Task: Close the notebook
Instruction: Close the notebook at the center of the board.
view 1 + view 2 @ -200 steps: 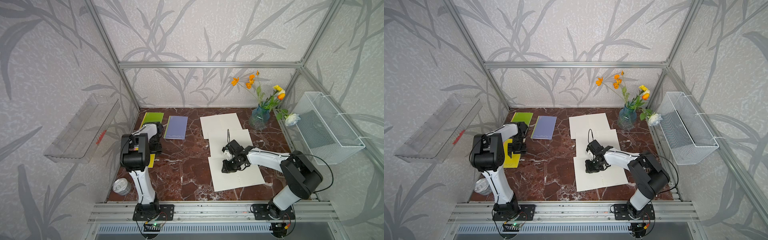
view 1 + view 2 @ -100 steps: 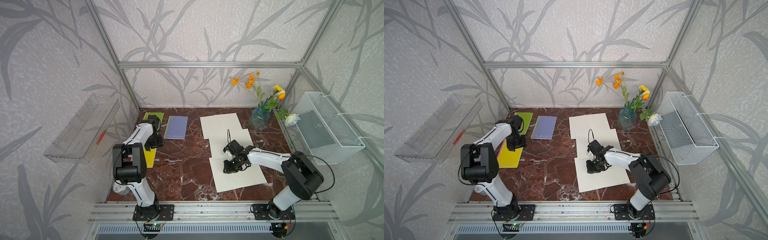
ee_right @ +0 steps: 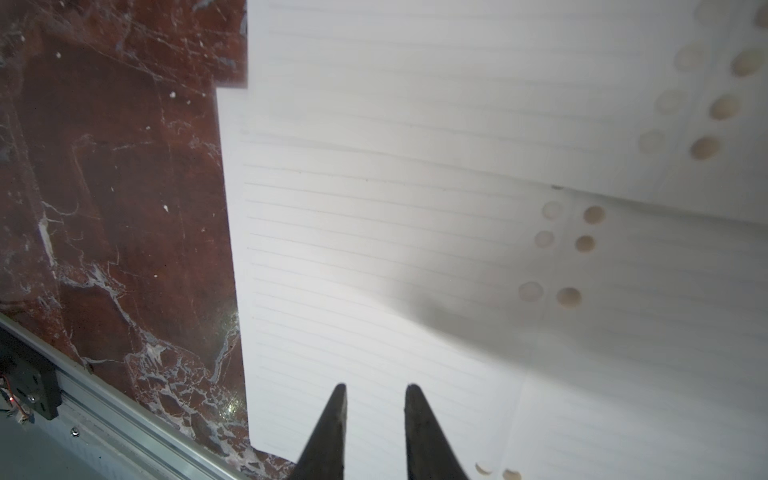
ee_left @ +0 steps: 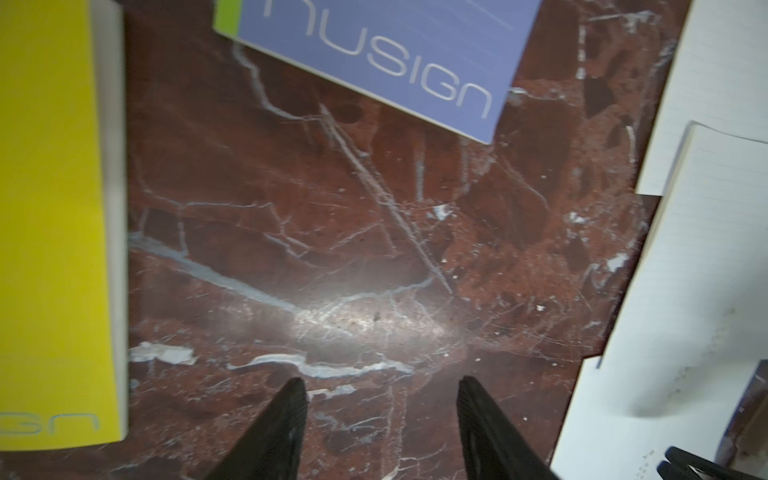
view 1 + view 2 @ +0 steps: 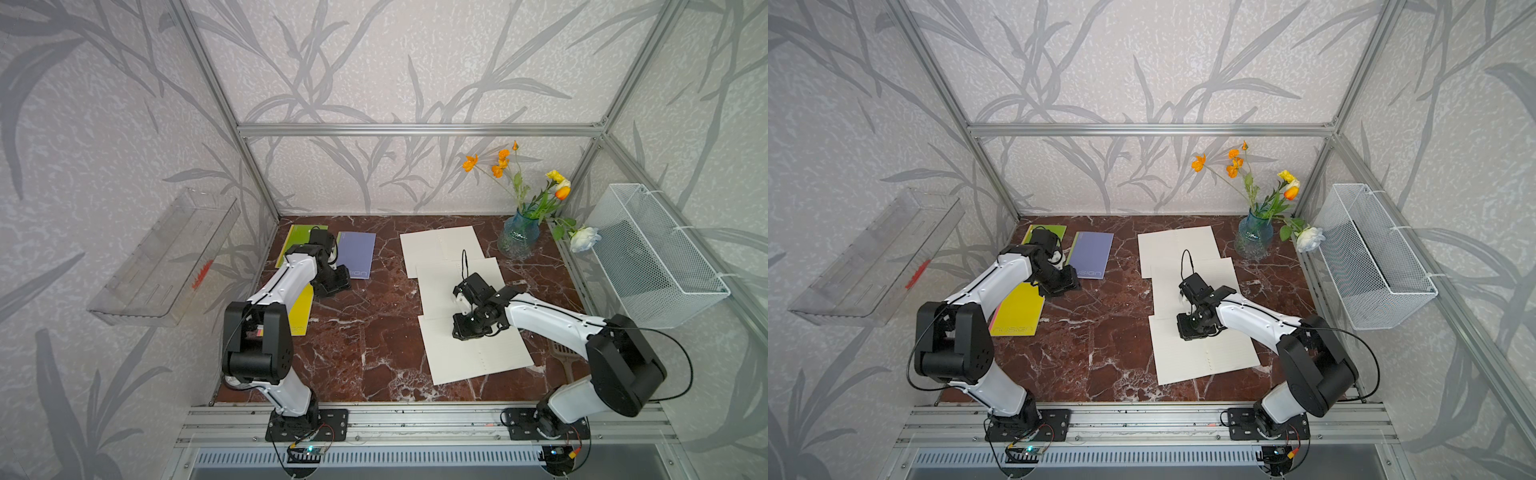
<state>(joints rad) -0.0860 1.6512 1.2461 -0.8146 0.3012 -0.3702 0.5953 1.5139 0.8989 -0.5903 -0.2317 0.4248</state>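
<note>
Top views, flowers [image 5: 519, 174] in vase [image 5: 517, 237]

This is a staged robot test cell dressed to look like a home study corner, not a real room. Bare aluminium framing [image 5: 419, 129] forms a box, and its panels are covered in grey leaf-pattern wallpaper [image 5: 374, 62]. Two white and black arms are bolted to a metal rail [image 5: 415, 419] along the front edge, with small circuit boards and loose wiring visible below it. The homely touches are props: a red marble-look counter [image 5: 365, 332], a blue glass vase of artificial flowers [image 5: 517, 235], a clear plastic wall shelf [image 5: 166, 257], a white wire mesh basket [image 5: 652, 257] and several notebooks [image 5: 357, 257] laid out flat.
</note>
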